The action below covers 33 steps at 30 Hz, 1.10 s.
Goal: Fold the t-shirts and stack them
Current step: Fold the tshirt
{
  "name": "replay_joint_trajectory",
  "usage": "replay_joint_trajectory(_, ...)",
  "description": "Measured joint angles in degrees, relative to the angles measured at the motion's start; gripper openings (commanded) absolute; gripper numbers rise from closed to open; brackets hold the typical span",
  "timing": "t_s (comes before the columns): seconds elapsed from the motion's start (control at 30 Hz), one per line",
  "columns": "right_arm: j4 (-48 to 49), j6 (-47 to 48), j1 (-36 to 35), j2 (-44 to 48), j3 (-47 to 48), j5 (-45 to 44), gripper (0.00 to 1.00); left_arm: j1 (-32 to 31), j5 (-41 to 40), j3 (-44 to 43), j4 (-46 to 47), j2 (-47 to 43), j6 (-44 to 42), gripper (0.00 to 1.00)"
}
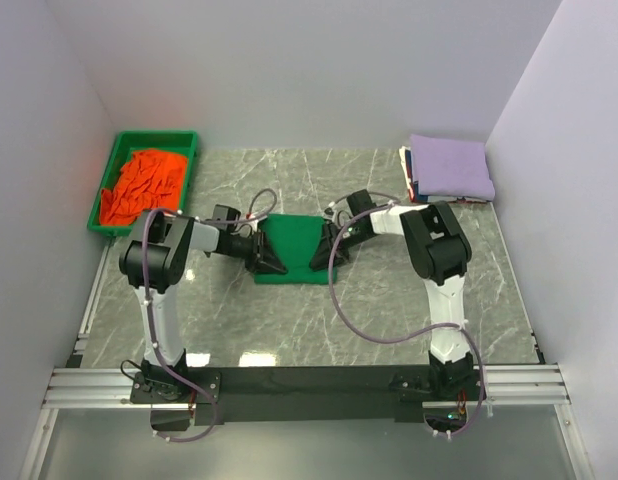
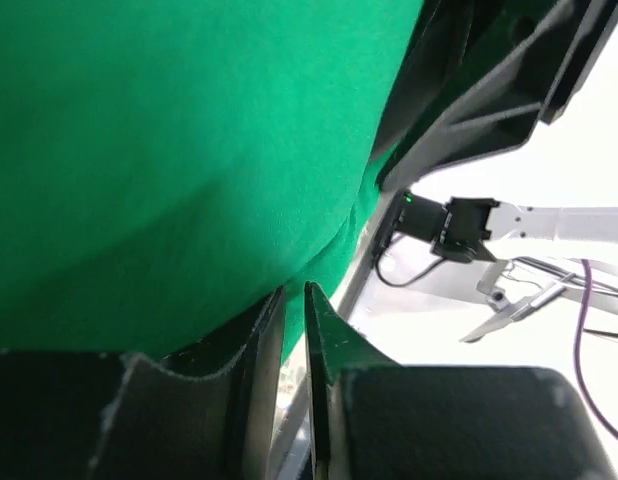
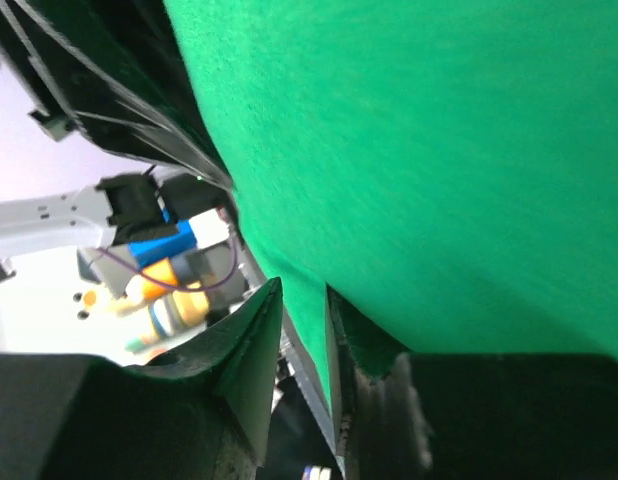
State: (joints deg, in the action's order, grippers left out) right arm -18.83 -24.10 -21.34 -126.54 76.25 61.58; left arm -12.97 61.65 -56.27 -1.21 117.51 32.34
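The bright green t-shirt (image 1: 292, 240) lies partly folded in the middle of the table. My left gripper (image 1: 264, 255) is at its left edge and my right gripper (image 1: 324, 250) at its right edge. In the left wrist view the green cloth (image 2: 169, 150) fills the upper left of the frame, and the left gripper (image 2: 294, 295) is slightly open in front of it. In the right wrist view the green cloth (image 3: 439, 150) lies beyond the empty jaws of the right gripper (image 3: 304, 295). One finger stands with a visible gap to the other finger.
An orange t-shirt (image 1: 141, 185) lies crumpled in the green plastic tray (image 1: 154, 135) at the back left. A folded stack topped by a lavender t-shirt (image 1: 449, 165) sits at the back right, with white and dark edges (image 1: 411, 182) below it. White walls enclose the table.
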Motion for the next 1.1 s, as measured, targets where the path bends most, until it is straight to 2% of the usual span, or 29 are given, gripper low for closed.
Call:
replay_joint_trajectory(0.17,-3.5,3.0,2.4,1.2,0.9,-2.2,0.30,2.1,0.0,-2.3,-4.6,-0.7,-5.9,0.25)
replay_joint_trajectory(0.3,-4.7,4.2,2.3,7.5,-1.8,-4.3,0.32,2.7,-0.7,-0.8,-9.2,-7.0,-9.6,0.26)
replay_joint_trajectory(0.43,-1.8,2.4,-1.0,17.7,-5.9,-4.3,0.34,1.0,0.0,1.0,-9.9,-17.1,-10.2,0.26)
replay_joint_trajectory(0.53,1.1,1.6,-4.7,21.1,-7.6,-3.5,0.34,-0.6,0.3,2.3,-7.0,-19.6,-9.0,0.26)
replay_joint_trajectory(0.67,2.2,2.7,-7.1,16.9,-8.2,-3.8,0.32,-1.5,-0.1,3.6,-4.8,-14.9,-7.8,0.25)
replay_joint_trajectory(0.83,2.0,4.9,-4.5,9.0,-10.8,-7.0,0.31,-0.2,-1.2,2.8,-5.5,-4.3,-9.3,0.25)
replay_joint_trajectory(0.87,1.6,4.7,-3.3,8.4,-11.6,-5.4,0.31,0.4,0.0,2.5,-6.1,-3.2,-9.4,0.25)
replay_joint_trajectory(1.1,-1.6,7.7,1.9,8.5,-10.9,-4.7,0.29,3.9,1.5,-2.1,-15.1,-2.4,-17.0,0.34)
